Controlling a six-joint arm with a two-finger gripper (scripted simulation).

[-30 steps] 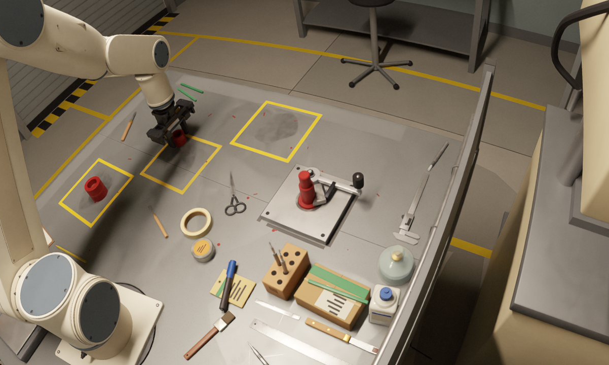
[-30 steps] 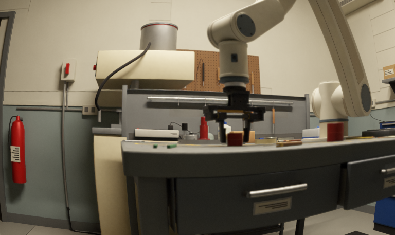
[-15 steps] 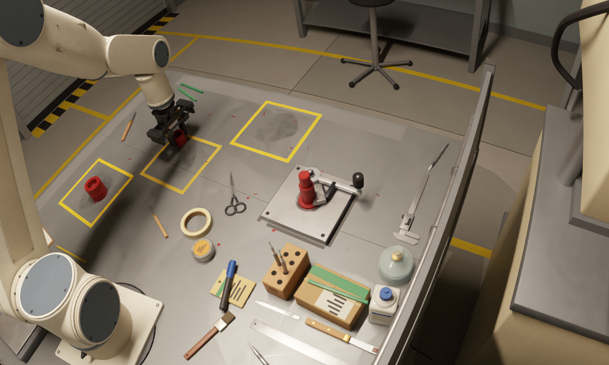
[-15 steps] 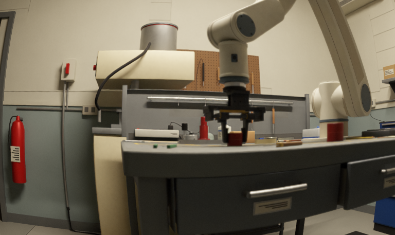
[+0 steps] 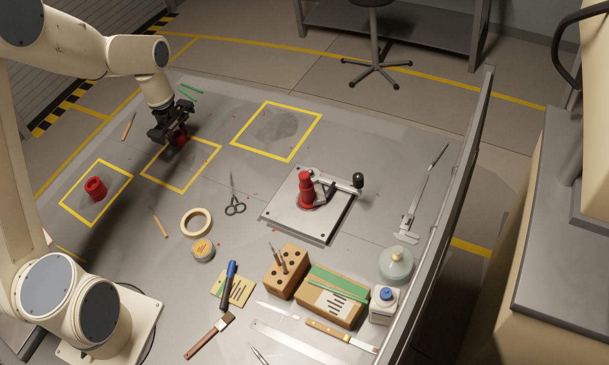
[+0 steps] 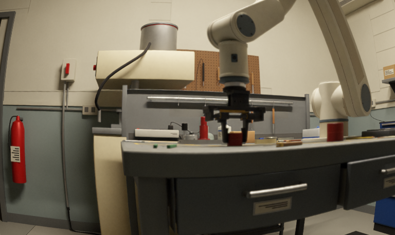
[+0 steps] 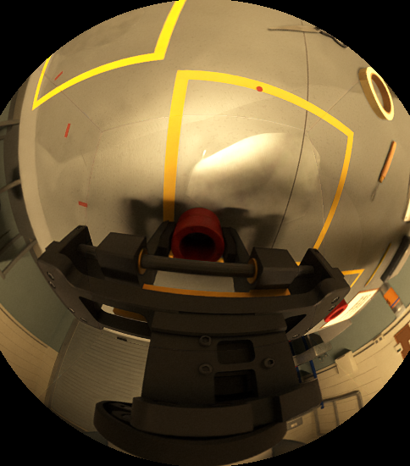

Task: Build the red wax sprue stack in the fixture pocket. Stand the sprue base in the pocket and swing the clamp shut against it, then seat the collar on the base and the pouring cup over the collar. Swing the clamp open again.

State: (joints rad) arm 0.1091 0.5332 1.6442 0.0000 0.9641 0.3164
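Observation:
The red collar, a short hollow ring, sits at the far corner of the middle yellow square on the bench. The red sprue base stands upright in the pocket of the steel fixture plate, with the clamp arm swung against it and its black knob at the end. The red pouring cup stands in the near-left yellow square. My gripper is down at the bench and has closed on the collar.
The far bench edge runs just beyond the collar. Scissors, a tape roll and a pencil lie between the squares and the fixture. A third yellow square is empty. Tools and boxes crowd the near-right side.

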